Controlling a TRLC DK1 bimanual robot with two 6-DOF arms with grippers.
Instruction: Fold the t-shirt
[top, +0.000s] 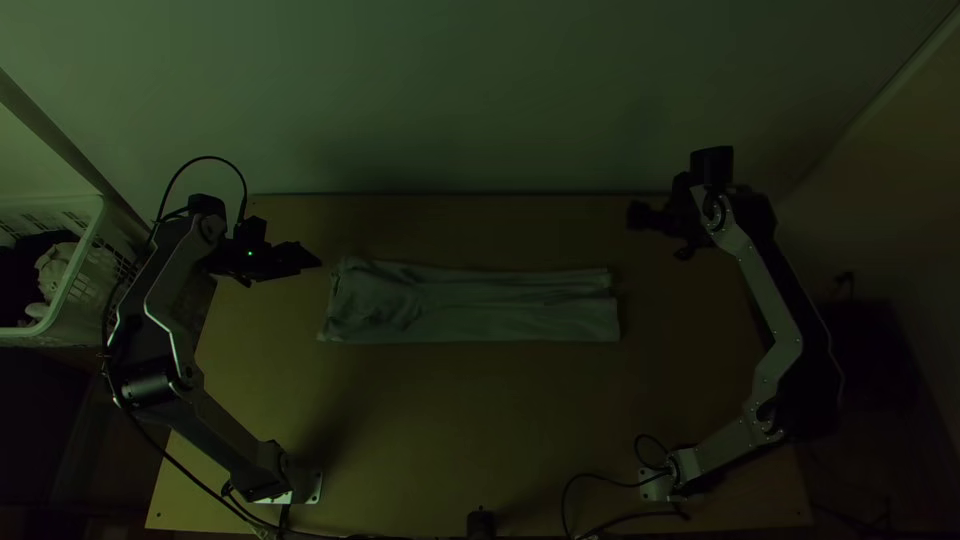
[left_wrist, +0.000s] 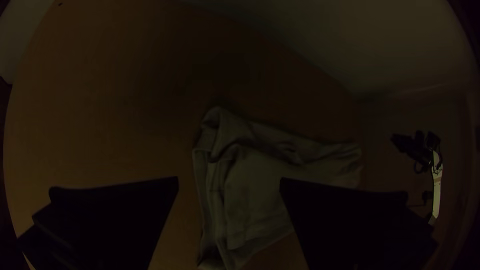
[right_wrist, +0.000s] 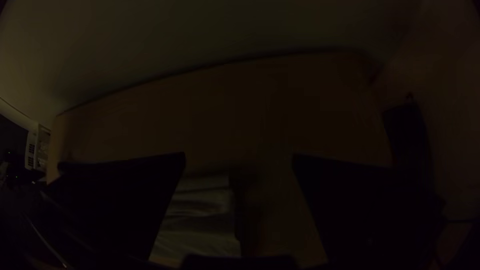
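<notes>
Wooden desk (top: 480, 420), wall (top: 480, 100) at twelve o'clock. T-shirt (top: 480, 312): lies near centre, long narrow strip; lengthwise folding apparently done, shortening folds remaining. Left gripper (left_wrist: 229, 178), ten o'clock, right gripper (right_wrist: 239, 155), two o'clock: fingers spread, empty.

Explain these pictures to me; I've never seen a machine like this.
You are looking at two robot arms, left and right, at a wooden table. One picture is taken from high above the table; the other two come from cameras on the arms' wrists, which bend straight edges.

On the table lies the t-shirt, folded into a long, narrow, slightly wrinkled strip. The left gripper and right gripper are like hands with two wide black fingers. Both are open, holding nothing. A white basket stands off to the left.
</notes>
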